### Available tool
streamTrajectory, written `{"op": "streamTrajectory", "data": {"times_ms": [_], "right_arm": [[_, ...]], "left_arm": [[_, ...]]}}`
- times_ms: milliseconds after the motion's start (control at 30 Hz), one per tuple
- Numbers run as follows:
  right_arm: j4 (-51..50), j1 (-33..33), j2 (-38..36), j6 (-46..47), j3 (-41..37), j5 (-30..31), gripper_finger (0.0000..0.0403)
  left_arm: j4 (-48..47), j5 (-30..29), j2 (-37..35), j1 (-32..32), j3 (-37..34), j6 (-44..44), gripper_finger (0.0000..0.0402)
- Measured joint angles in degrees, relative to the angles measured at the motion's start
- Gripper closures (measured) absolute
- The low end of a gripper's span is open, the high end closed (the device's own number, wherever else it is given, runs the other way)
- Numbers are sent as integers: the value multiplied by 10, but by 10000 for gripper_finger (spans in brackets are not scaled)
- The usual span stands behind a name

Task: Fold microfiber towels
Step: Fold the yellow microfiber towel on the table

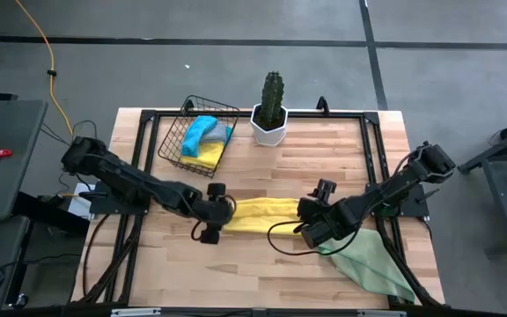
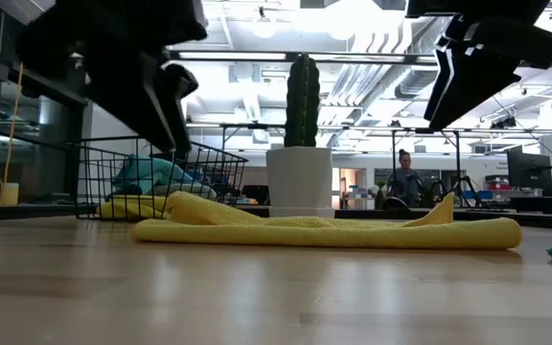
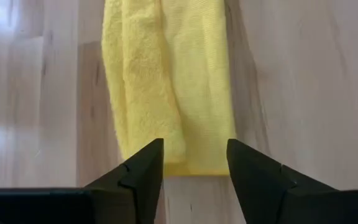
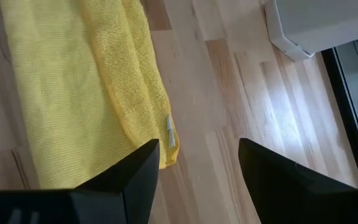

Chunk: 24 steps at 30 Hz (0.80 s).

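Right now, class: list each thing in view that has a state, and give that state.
Yellow towel: folded into a long strip, flat on the table.
Green towel: spread out, lying on the table.
Basket: holds blue and yellow towels.
Left claw: open, empty.
Right claw: open, empty.

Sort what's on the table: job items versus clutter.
Job:
yellow towel, folded into a long strip at mid-table
green towel, by the right edge
blue towel and another yellow one in the basket

Just there:
cactus
its white pot
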Motion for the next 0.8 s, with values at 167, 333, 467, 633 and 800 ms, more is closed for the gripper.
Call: {"op": "streamTrajectory", "data": {"times_ms": [167,333,467,633,800], "right_arm": [[-2,4,0,3,0,13,192],[0,4,0,9,0,16,192],[2,4,0,10,0,17,192],[9,4,0,13,0,17,192],[11,4,0,13,0,22,192]], "left_arm": [[-1,-84,49,-41,0,-12,302],[-3,-106,84,-64,0,-61,389],[-3,-106,107,-64,0,-77,398],[-5,-111,127,-42,0,-76,401],[22,-124,129,-13,0,-32,401]]}}
